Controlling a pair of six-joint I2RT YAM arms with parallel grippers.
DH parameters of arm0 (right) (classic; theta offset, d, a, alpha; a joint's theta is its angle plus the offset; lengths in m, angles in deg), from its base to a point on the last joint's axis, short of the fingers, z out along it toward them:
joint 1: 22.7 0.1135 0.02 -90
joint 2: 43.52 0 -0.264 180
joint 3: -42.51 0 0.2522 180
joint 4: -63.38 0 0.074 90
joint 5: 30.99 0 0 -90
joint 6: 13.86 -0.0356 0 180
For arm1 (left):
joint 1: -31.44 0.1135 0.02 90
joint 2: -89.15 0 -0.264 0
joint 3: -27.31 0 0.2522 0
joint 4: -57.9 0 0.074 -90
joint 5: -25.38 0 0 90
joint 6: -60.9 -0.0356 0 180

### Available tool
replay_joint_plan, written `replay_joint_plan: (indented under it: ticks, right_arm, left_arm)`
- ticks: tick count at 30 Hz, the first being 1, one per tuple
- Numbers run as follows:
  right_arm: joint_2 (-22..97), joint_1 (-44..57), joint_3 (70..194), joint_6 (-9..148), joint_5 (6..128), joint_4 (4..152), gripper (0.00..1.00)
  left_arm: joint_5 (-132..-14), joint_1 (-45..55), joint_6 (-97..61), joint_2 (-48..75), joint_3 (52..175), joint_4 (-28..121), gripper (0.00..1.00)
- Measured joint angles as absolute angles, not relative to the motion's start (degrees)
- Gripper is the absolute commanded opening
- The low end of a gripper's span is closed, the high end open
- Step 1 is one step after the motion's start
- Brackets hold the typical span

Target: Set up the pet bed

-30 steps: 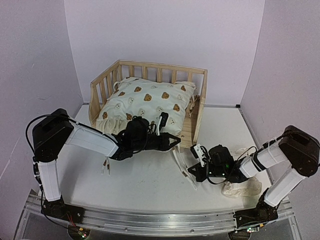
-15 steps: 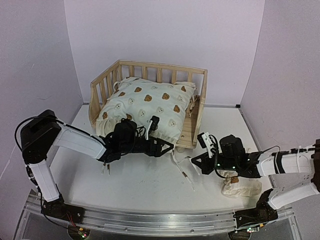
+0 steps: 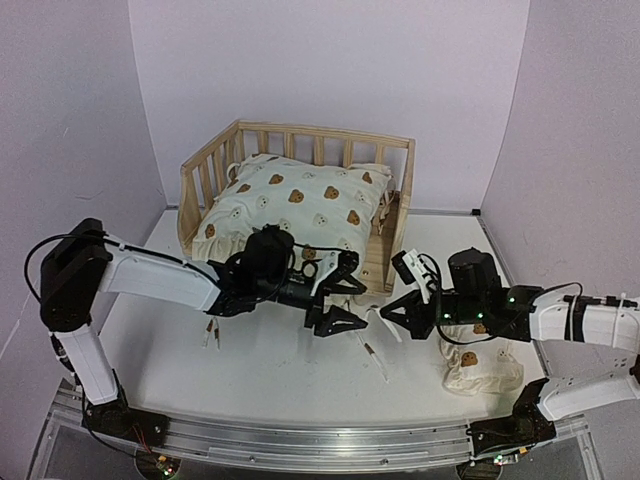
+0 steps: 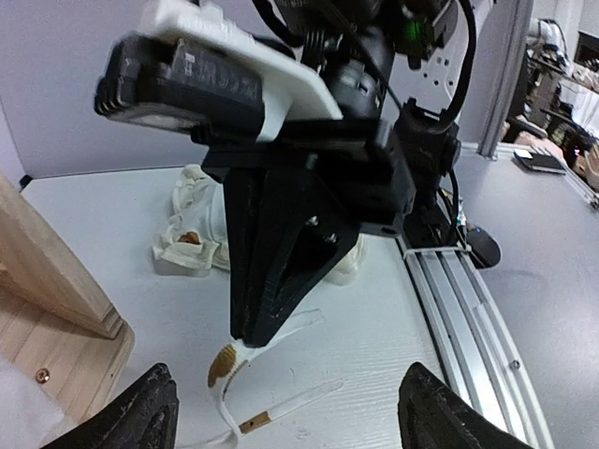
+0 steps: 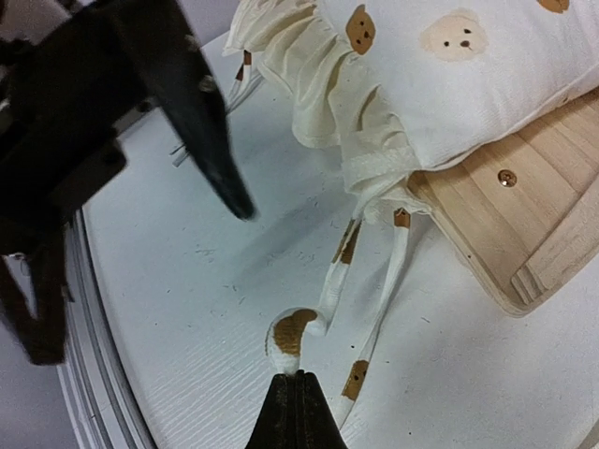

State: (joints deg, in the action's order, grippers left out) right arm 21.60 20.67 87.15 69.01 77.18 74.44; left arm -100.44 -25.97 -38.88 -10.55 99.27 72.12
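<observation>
The pet bed [image 3: 322, 136], a pine frame with slatted rails, stands at the back with the bear-print cushion [image 3: 300, 205] lying in it. The cushion's front right corner hangs over the base [image 5: 524, 215]. My left gripper [image 3: 349, 293] is open in front of that corner, fingers spread wide and holding nothing. Facing it, my right gripper [image 3: 386, 312] is shut on the end of a cushion tie [image 5: 298, 333]. The tie runs through the air from the cushion's corner [image 5: 374, 173]. In the left wrist view, the right gripper's black fingers [image 4: 281, 281] pinch the tie [image 4: 223, 363].
A small bear-print pillow [image 3: 482, 370] lies crumpled on the table under my right forearm, also in the left wrist view [image 4: 192, 245]. More ties [image 3: 212, 335] trail on the table at the cushion's front left. An aluminium rail [image 3: 300, 440] runs along the near edge.
My left gripper has opened wide and hangs by the cushion's front right corner. My right arm has stretched out higher, its shut gripper shifting slightly left and up with the tie.
</observation>
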Motion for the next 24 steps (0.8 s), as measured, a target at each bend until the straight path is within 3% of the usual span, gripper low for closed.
replay_joint_plan:
  ticks: [5,8,13,19,20,22,23,24]
  right_arm:
    - [21.3,20.7,88.3,70.9,79.0,76.3,0.00]
    - [21.3,20.7,88.8,71.5,79.7,77.0,0.00]
    - [21.3,20.7,89.3,72.2,80.7,77.0,0.00]
    - [21.3,20.7,89.3,72.5,80.7,77.2,0.00]
    - [21.4,20.7,89.3,72.5,80.6,77.2,0.03]
    - [21.5,20.3,89.6,72.1,79.2,77.3,0.42]
    - [21.4,19.7,89.7,71.2,78.0,77.3,0.57]
    - [21.2,18.3,89.7,70.3,76.8,77.4,0.66]
  left_arm:
    - [-108.1,-23.3,-47.8,-20.5,112.3,60.2,0.55]
    - [-110.6,-22.4,-50.9,-24.2,118.5,53.3,0.50]
    - [-113.4,-22.5,-53.5,-26.2,122.5,46.9,0.33]
    - [-115.4,-22.6,-53.8,-26.5,123.2,44.8,0.00]
    - [-115.5,-22.6,-53.7,-26.5,123.2,44.6,0.00]
    - [-114.9,-22.6,-53.0,-26.5,123.2,44.5,0.00]
    - [-113.7,-22.6,-52.1,-26.5,123.3,44.6,0.00]
    - [-112.0,-22.6,-50.9,-26.5,123.6,44.6,0.00]
